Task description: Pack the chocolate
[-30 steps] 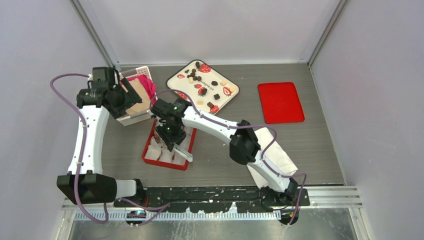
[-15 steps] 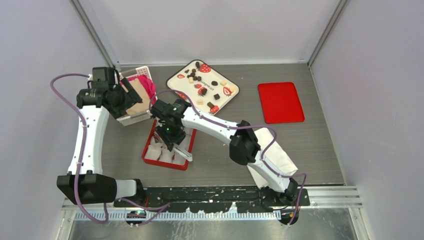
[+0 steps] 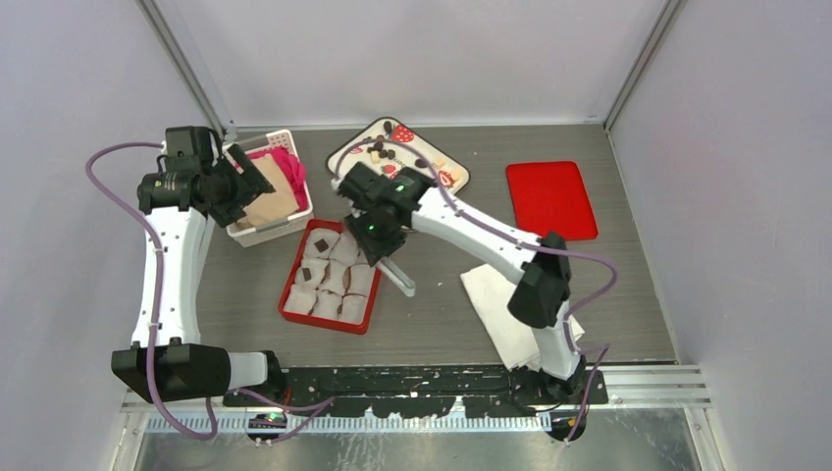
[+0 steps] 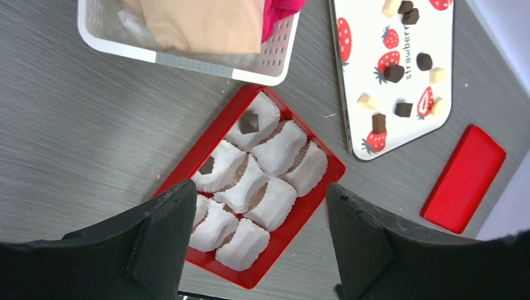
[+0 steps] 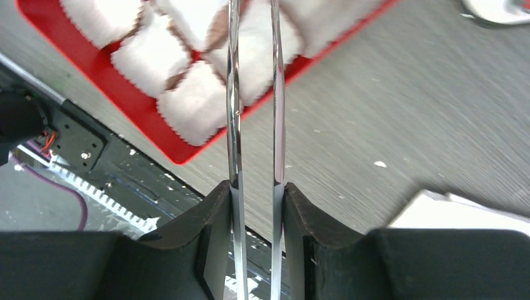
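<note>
- Grey wood-grain tabletop enclosed by pale walls; both arms work over its left half.
- Right gripper (image 5: 256, 194): fingers pressed together on metal tweezers (image 5: 233, 125). The two blades stand slightly apart. Their tips run out of the wrist view, so what they carry cannot be told.
- In the top view the tweezers slant over bare table just beside the right edge of the red tray (image 4: 253, 280).
- Red tray: white paper cups (image 4: 278, 150) packed close together inside. Two cups on its left side each hold one dark piece of chocolate (image 4: 249, 122).
- Remaining chocolate, dark and cream pieces, lies loose on the strawberry-printed tray (image 4: 362, 69), beyond the red tray.
- Left gripper (image 4: 259, 190): fingers spread wide, gripping nothing. It is raised at the left side of the white basket (image 3: 265, 233).
- White basket: contains tan and pink cloth; stands just beyond the red tray's far left corner.
- Red lid (image 3: 550, 200): flat on the table, well apart to the right.
- White paper sheet (image 3: 500, 304): lies near the right arm's base.
</note>
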